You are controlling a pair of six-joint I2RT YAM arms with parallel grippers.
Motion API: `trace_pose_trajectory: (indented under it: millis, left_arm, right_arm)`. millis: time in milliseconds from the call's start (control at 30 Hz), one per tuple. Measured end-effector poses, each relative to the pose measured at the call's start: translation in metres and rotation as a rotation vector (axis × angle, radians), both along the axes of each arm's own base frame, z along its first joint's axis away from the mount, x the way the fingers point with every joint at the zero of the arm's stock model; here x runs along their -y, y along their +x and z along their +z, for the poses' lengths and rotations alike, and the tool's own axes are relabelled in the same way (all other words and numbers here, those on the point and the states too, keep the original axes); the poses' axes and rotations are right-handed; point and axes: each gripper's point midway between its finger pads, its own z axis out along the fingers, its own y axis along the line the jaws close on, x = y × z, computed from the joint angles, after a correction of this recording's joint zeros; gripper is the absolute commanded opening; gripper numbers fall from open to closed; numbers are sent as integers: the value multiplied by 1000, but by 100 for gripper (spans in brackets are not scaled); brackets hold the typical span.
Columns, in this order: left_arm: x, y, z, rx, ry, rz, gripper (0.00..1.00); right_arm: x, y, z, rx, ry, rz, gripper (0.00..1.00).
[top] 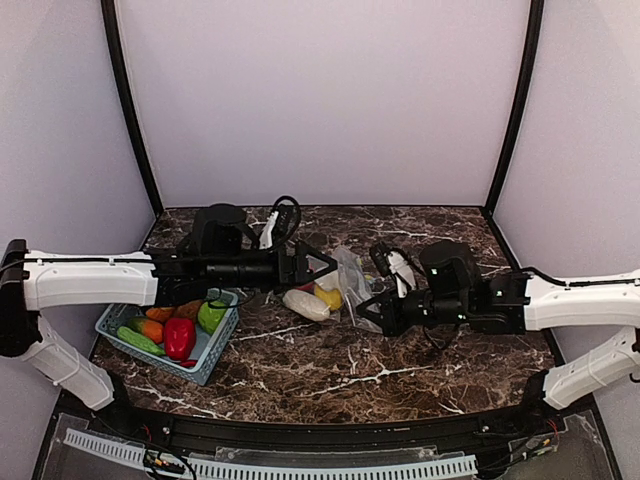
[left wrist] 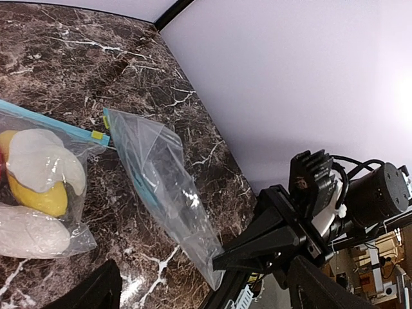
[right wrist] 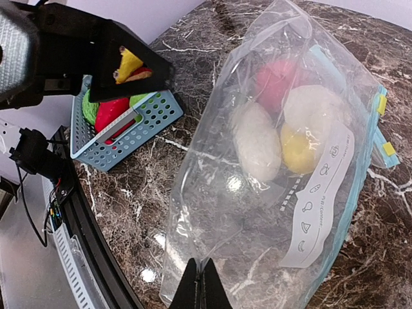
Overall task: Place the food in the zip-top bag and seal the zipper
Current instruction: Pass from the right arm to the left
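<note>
Right hand [right wrist: 203, 283] has its fingers pressed tight together on a corner of the clear plastic zip-top bag [right wrist: 257, 212] with the blue zipper strip. It's pinching the film and holding that side up off the dark brown marble table [top: 350, 370]. The rest of the bag lies on the table around the middle.

Some of the glossy toy food is in the bag already: a cream-white oval piece [right wrist: 257, 141], a yellow one [right wrist: 299, 149] just beside it, another white lump [right wrist: 315, 106] touching the yellow, and a red one [right wrist: 275, 84] further in.

Left hand [top: 322, 266] is spread wide with nothing in it, hanging over the table just left of the bag, between it and the teal lattice plastic basket [top: 208, 366]. The basket sits near the left edge and holds a red pepper [top: 180, 336], a green piece [top: 211, 315], an orange carrot [top: 152, 330] and a long green cucumber [top: 140, 342].

Can't tell how much of the zipper is shut.
</note>
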Motion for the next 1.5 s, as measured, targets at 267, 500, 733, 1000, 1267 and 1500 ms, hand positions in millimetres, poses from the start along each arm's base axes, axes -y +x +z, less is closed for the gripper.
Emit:
trace_pose_trajectory:
  millis: [267, 500, 733, 1000, 1267, 1500]
  left_arm:
    - [14, 3, -21, -58, 1, -14, 93]
    - [12, 5, -28, -70, 23, 0, 68]
    - [8, 8, -33, -71, 48, 22, 35]
    - [7, 9, -36, -80, 55, 35, 8]
    - [6, 10, -35, -64, 61, 37, 1]
    - [-3, -2, -1, 63, 24, -14, 1]
  right_arm:
    - [-29, -10, 4, 39, -22, 70, 0]
    - [-41, -16, 3, 57, -37, 110, 0]
    - [-43, -17, 4, 67, -40, 117, 0]
    - [-43, -16, 2, 77, -50, 115, 0]
    - [-40, -16, 14, 65, -15, 88, 54]
    - [-19, -6, 55, 93, 86, 17, 83]
